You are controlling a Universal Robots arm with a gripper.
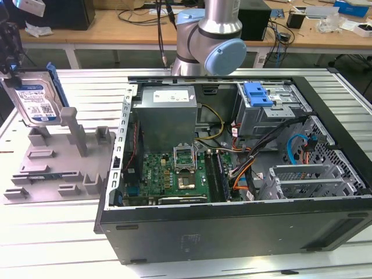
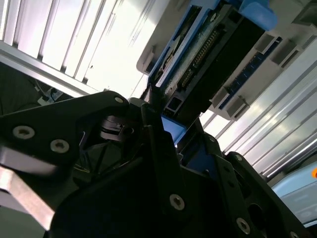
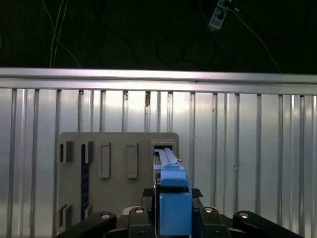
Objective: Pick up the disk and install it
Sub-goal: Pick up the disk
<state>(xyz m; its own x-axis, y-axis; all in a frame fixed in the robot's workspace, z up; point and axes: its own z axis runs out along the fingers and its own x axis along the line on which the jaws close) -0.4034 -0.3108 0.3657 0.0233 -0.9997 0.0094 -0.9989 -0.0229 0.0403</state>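
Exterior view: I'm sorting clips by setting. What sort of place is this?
Probably a robotics lab: an opened computer case on a slotted metal table, the gripper holding the disk, and wooden benches strewn with cables behind.

The disk (image 1: 38,99) stands on edge, held in the tool (image 3: 174,196). The slotted holder (image 1: 58,157) sits directly beneath the tool on the surface (image 1: 64,232). Well apart from the tool, toward the exterior view's right, the open computer case (image 1: 232,232) lies on the same surface. The drive cage (image 1: 264,113) sits in the part of the case far from the tool, with a bracket (image 1: 257,93) on top of it.
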